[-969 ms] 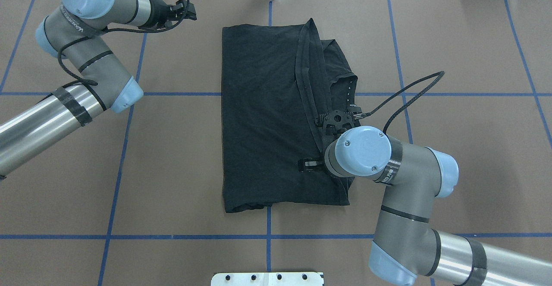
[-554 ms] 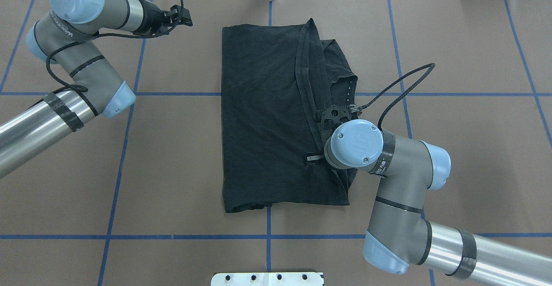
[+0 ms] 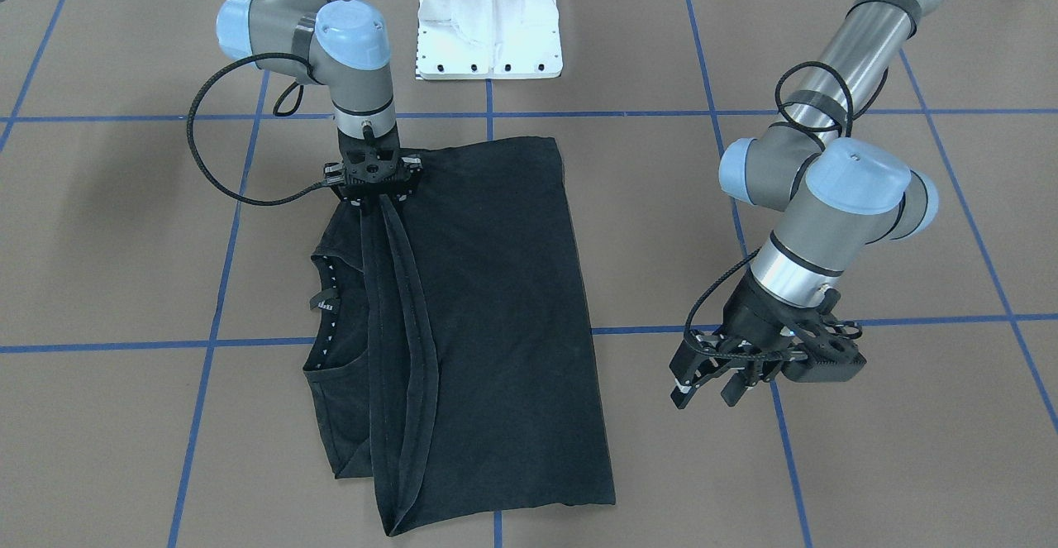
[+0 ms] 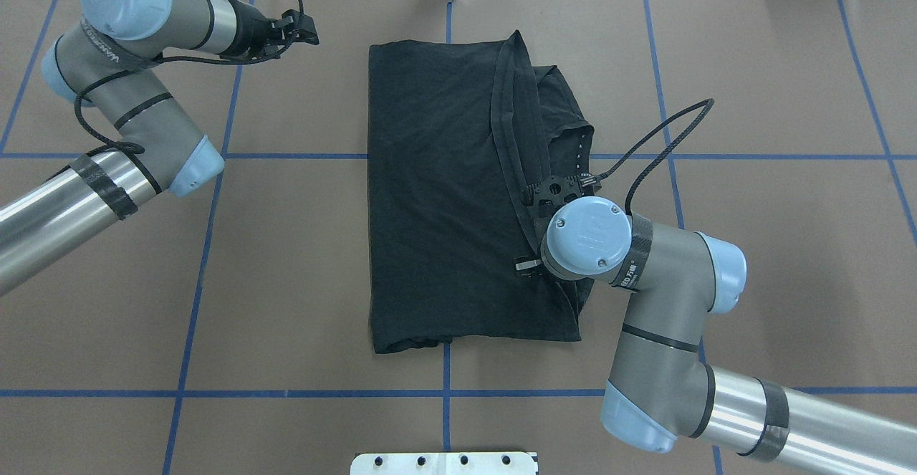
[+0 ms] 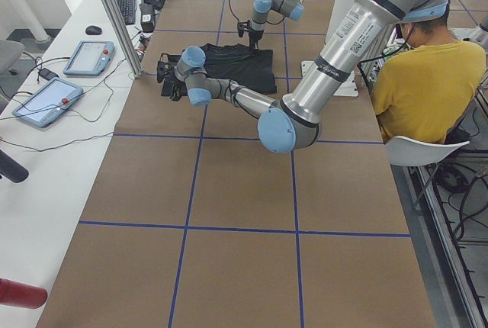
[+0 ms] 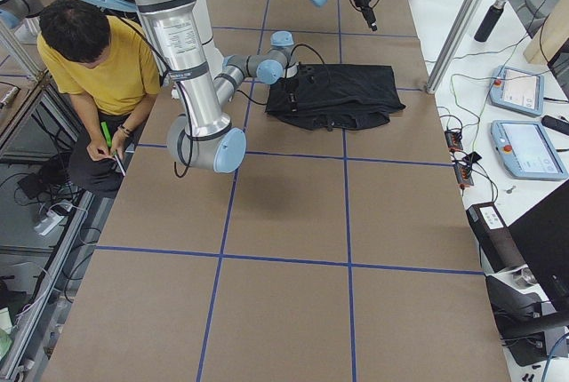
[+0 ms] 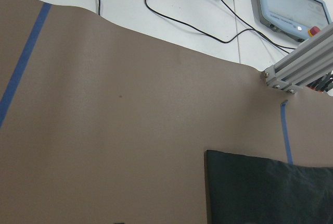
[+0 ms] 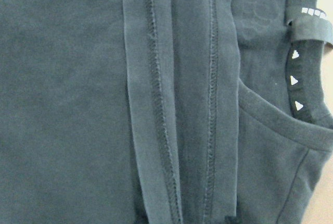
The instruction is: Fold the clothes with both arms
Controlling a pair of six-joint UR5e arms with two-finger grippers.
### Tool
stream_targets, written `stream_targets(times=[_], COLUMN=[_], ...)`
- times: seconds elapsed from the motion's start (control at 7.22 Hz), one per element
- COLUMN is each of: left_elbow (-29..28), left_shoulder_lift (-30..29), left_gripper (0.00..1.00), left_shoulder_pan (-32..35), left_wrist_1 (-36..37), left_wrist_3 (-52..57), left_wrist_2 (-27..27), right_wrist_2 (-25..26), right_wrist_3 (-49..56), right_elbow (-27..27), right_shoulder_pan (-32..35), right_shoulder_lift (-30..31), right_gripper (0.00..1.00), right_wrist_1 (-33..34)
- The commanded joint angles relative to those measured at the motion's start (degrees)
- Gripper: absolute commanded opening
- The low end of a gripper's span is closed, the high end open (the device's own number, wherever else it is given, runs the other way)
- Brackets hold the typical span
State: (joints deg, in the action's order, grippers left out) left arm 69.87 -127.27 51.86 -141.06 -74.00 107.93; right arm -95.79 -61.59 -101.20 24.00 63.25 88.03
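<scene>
Right pincer (image 3: 374, 199) at T-shirt (image 3: 496, 283) hem

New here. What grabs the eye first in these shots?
A black T-shirt, folded into a long rectangle, lies at the middle of the brown table. The right gripper points straight down at its doubled hem strip beside the collar; the left gripper hangs open off to the side, clear of the cloth.

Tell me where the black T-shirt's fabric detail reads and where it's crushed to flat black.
Right wrist view: T-shirt close and sharp, hem stitching clear, evenly lit. Overhead view: mostly flat black, only the folded hem edge reads. Left wrist view: just a featureless dark corner.
</scene>
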Motion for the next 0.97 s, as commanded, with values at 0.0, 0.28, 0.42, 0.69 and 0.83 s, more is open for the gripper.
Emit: stream_targets(times=[0.0, 0.28, 0.42, 0.69, 0.83], left_elbow=[0.0, 0.0, 0.0, 0.0, 0.1], left_shoulder_lift=[0.0, 0.0, 0.0, 0.0, 0.0], left_gripper=[0.81, 0.81, 0.81, 0.81, 0.81], left_shoulder_pan=[0.0, 0.0, 0.1, 0.3, 0.3], left_wrist_1=[0.0, 0.0, 0.0, 0.0, 0.0], left_wrist_3=[0.0, 0.0, 0.0, 0.0, 0.0], left_wrist_2=[0.0, 0.0, 0.0, 0.1, 0.1], right_wrist_2=[-0.2, -0.5, -0.5, -1.0, -2.7], right_wrist_3=[0.4, 2.6, 3.4, 6.0, 5.9], right_elbow=[-0.2, -1.0, -2.4, -10.1, -10.8], right_shoulder_pan=[0.4, 1.3, 1.5, 2.1, 3.1], right_shoulder_lift=[0.3, 1.9, 5.1, 12.2, 10.9], right_gripper=[0.57, 0.57, 0.57, 0.56, 0.56], right_wrist_1=[0.0, 0.0, -0.2, 0.2, 2.8])
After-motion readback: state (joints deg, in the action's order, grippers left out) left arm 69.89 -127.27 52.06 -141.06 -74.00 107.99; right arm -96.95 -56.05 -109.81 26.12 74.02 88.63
